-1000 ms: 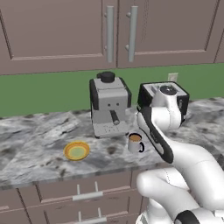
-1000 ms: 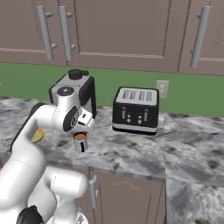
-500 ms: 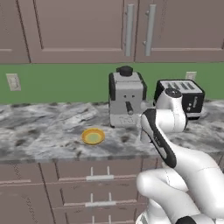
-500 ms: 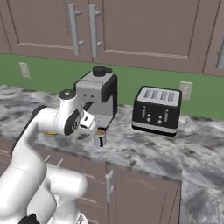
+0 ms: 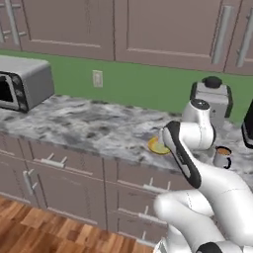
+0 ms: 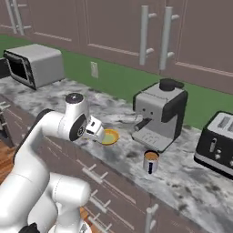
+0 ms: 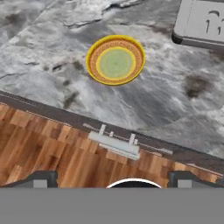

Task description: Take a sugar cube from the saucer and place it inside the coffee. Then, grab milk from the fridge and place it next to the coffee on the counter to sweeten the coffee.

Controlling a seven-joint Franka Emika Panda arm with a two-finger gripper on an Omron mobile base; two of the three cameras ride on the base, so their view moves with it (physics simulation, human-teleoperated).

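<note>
The yellow-orange saucer (image 7: pixel 115 60) lies on the marbled counter (image 7: pixel 52 39) with a bare greenish centre; it is also in the base views (image 5: pixel 157 146) (image 6: pixel 110 136). The coffee (image 6: pixel 151 161), a grey-white mug with brown liquid, stands to the saucer's right near the counter's front edge (image 5: pixel 222 157). My gripper (image 6: pixel 96 129) hangs just left of the saucer, over the counter's front edge. In the hand view its fingertips (image 7: pixel 42 179) stand wide apart, so the gripper (image 7: pixel 113 180) is open and holds nothing. The sugar cube, milk and fridge are out of view.
A boxy grey espresso machine (image 6: pixel 159 113) stands behind the mug, and a black toaster (image 6: pixel 217 143) at the far right. A steel microwave (image 6: pixel 34 63) sits at the counter's left end. Brown drawers with silver bar handles (image 7: pixel 113 142) run below, above a wooden floor (image 5: pixel 29 227).
The base has driven left, so the whole scene has slid right and the microwave has come into view. My hand now hangs beside the saucer instead of by the mug.
</note>
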